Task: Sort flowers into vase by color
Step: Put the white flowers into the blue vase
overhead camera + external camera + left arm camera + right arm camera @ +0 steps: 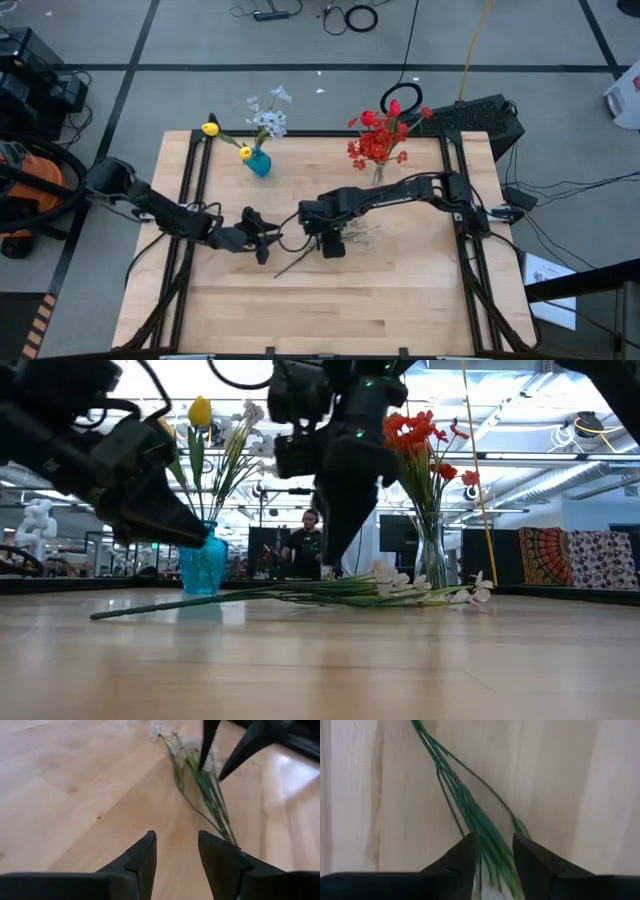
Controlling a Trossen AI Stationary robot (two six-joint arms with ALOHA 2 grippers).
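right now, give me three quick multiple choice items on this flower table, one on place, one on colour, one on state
1. Where is the pale white flower stem? A in a vase; B flat on the wooden table; C on the floor
2. What colour blossoms fill the clear glass vase? A red; B yellow; C blue
3. How is the right gripper? A shut on a vase; B open astride the stems; C out of view

B: it lies on the boards. A: red blooms above it. B: fingers apart with stems between.

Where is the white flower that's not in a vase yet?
The white flower lies flat on the table near its middle in the high view, right under the right gripper, with the left gripper just beside its stem end.
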